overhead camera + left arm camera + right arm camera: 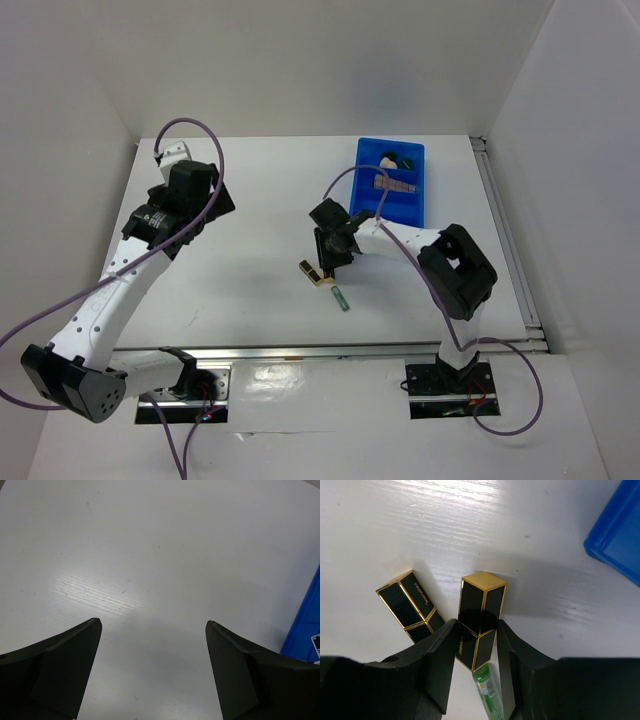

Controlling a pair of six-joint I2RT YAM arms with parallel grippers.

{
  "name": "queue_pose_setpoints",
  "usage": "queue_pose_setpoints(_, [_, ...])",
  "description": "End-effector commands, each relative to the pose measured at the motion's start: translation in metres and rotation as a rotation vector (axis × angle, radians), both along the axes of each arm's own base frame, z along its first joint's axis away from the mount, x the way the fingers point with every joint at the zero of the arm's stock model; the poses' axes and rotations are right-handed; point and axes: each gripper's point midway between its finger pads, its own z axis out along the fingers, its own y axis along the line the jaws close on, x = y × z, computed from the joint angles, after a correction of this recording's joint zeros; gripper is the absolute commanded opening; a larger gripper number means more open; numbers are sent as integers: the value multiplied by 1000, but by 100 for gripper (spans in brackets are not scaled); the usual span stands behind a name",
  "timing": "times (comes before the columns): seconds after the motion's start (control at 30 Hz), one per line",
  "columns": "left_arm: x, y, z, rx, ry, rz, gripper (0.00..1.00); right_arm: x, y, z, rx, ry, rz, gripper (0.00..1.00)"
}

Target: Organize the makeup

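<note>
Right hand (476,624) straddles the square black-gold lipstick (482,597) at centre frame, jaws partway in for pickup; can't tell if gripped.

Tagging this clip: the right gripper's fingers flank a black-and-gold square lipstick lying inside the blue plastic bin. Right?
Wrong place. The right wrist view shows the right gripper flanking the black-and-gold square lipstick on the white table, outside the blue plastic bin.
</note>
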Motion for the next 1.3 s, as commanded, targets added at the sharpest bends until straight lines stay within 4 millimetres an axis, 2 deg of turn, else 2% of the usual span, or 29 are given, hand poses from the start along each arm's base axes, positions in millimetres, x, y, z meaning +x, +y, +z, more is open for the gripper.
queue_pose_setpoints(0.0, [6,0,7,-4,-34,-4,99,4,-16,-6,-118,-26,-33,44])
queue_pose_setpoints(0.1, [7,-1,4,-1,-25,-4,99,7,-6,-1,-72,-40,-10,44])
queue_pose_setpoints(0.27, [8,-1,8,-4,-34,-4,99,12,4,6,-35,-56,17,51])
queue_pose_setpoints(0.43, [8,-1,8,-4,-34,-4,99,14,8,0,-43,-44,39,52])
queue_pose_setpoints(0.53, [6,-1,6,-1,-25,-4,99,14,11,0,-30,-47,43,48])
queue_pose_setpoints(0.67, [6,-1,6,-1,-25,-4,99,18,11,7,-27,-68,46,35])
queue_pose_setpoints(0.73, [6,-1,6,-1,-25,-4,99,19,12,10,-26,-70,46,24])
queue_pose_setpoints(0.83, [6,-1,6,-1,-25,-4,99,27,23,40,8,-124,72,14])
queue_pose_setpoints(0.9, [6,-1,6,-1,-25,-4,99,31,32,61,32,-172,104,13])
queue_pose_setpoints(0.93, [6,-1,6,-1,-25,-4,99,38,36,83,55,-223,106,13])
queue_pose_setpoints(1.0, [6,-1,6,-1,-25,-4,99,48,36,105,52,-289,117,13])
queue_pose_setpoints(1.03, [7,-1,10,-4,-34,-4,99,57,34,123,41,-348,103,13])
queue_pose_setpoints(1.07, [7,-1,10,-4,-34,-4,99,63,30,128,20,-377,95,13])
queue_pose_setpoints(1.17, [7,-1,10,-4,-34,-4,99,88,-1,156,-45,-493,41,12])
queue_pose_setpoints(1.23, [7,-1,10,-4,-34,-4,99,102,-32,155,-113,-527,4,12])
queue_pose_setpoints(1.27, [7,-1,10,-4,-34,-4,99,108,-40,159,-120,-549,-14,12])
